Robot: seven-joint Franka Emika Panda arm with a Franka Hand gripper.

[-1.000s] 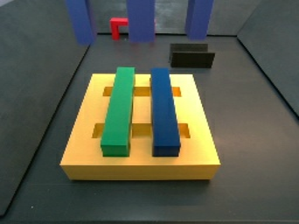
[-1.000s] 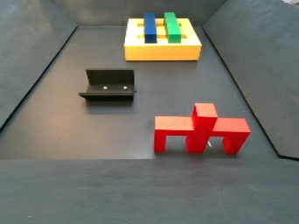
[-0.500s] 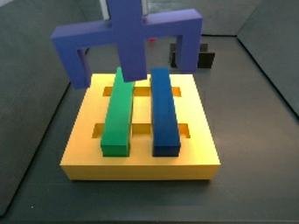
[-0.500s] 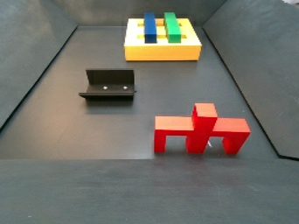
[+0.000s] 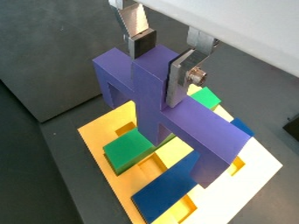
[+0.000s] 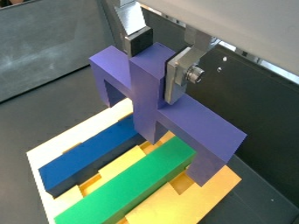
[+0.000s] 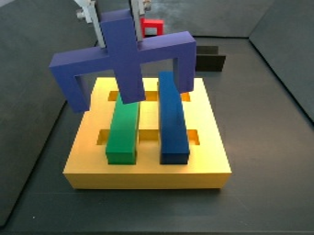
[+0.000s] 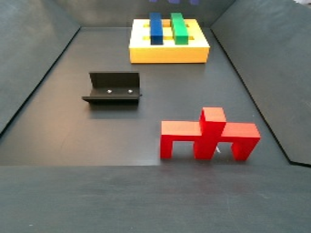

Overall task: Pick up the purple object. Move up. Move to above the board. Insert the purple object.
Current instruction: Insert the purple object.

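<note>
My gripper is shut on the central stub of the purple object and holds it upright over the far end of the yellow board. Its legs hang beside the long green bar and long blue bar. In both wrist views the silver fingers clamp the stub of the purple object, with the gripper above the board. In a side view the board shows, while only the purple object's legs show at the top edge.
A red bridge-shaped piece stands on the floor, also seen far behind the board. The dark fixture stands between the red piece and the board, and shows behind the purple object. Grey walls enclose the floor.
The purple object, held by my gripper, has come down and nearer over the board; a second ago only its legs showed at the top. The red piece and fixture have not moved.
</note>
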